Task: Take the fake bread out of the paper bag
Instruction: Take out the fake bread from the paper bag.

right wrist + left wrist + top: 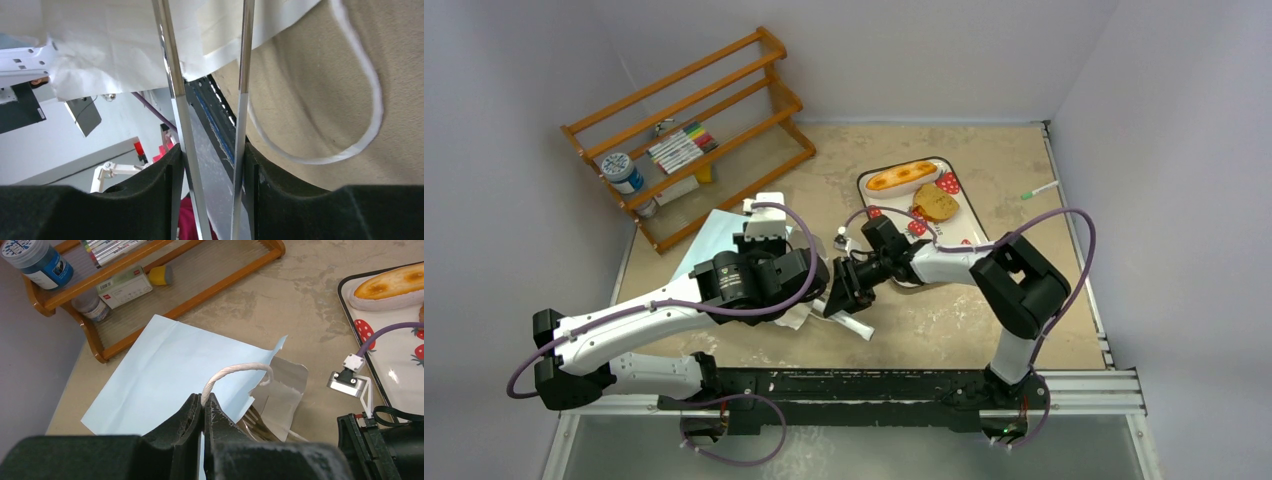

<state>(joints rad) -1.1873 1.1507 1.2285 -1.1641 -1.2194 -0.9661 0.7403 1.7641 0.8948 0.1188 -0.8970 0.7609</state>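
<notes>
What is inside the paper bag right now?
At the paper bag mouth, only the metal tongs and white lining show. Deeper in, its flat blue side covers everything, so whatever remains inside cannot be seen.

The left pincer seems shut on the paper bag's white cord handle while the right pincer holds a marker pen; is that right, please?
Not quite: the right pincer holds the long metal tongs, not a marker pen, as the right wrist view shows. The left pincer is indeed shut on the paper bag's white cord handle.
</notes>
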